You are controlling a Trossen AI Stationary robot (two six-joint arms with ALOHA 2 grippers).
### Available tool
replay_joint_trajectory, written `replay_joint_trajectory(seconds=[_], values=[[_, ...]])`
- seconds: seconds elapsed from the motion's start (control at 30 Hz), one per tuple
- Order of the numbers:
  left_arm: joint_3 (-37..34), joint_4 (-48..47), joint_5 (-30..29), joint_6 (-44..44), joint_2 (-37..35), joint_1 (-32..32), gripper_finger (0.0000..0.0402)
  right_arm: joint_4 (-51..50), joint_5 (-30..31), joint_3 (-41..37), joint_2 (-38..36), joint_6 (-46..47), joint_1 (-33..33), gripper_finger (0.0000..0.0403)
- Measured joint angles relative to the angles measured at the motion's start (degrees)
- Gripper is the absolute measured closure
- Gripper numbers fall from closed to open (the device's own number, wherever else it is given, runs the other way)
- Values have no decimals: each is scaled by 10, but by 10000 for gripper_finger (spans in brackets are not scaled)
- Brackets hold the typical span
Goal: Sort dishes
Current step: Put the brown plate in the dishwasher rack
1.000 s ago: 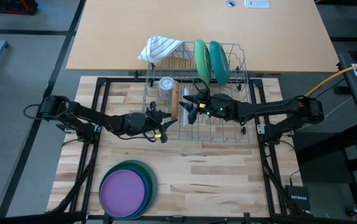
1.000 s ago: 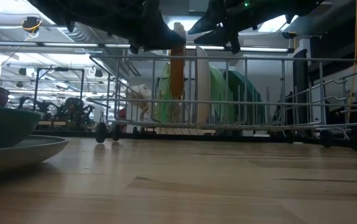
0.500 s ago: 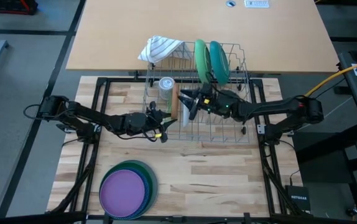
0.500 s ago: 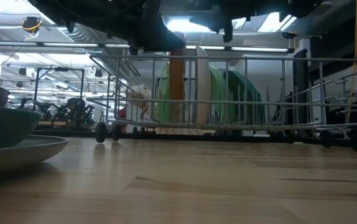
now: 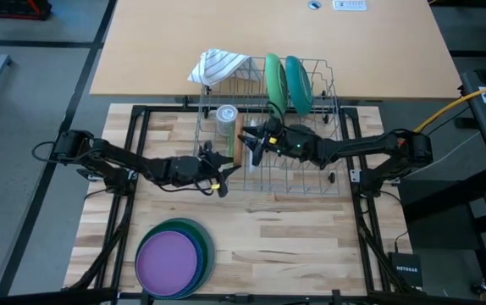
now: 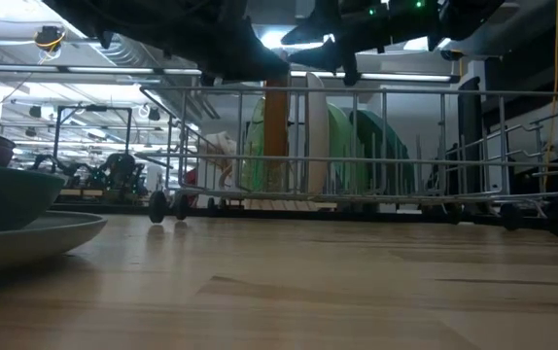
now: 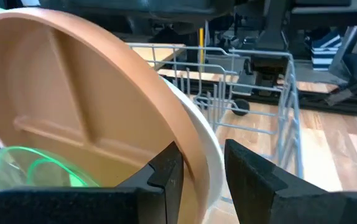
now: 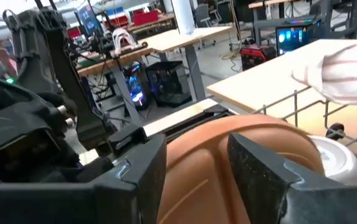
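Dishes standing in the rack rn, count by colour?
green plate: 1
teal plate: 1
tan plate: 1
white plate: 1
Total: 4

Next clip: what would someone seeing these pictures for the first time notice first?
Both arms meet over the wire dish rack at the table's far edge, where the left gripper has its fingers either side of a tan plate's rim and the right gripper hangs open over the same plate. Green and teal plates stand upright in the rack, and a purple-topped stack sits at the near left.
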Motion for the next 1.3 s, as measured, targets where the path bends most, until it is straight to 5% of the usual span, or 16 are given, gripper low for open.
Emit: replay_joint_trajectory(seconds=[0.23,0.63,1.3], values=[[0,-27,2,-32,0,-18,295,-51,0,0,0,1,0,224],[0,-23,0,-26,0,-19,231,-54,27,0,0,1,0,224],[0,28,18,-23,0,78,229,-18,20,0,0,1,0,224]])
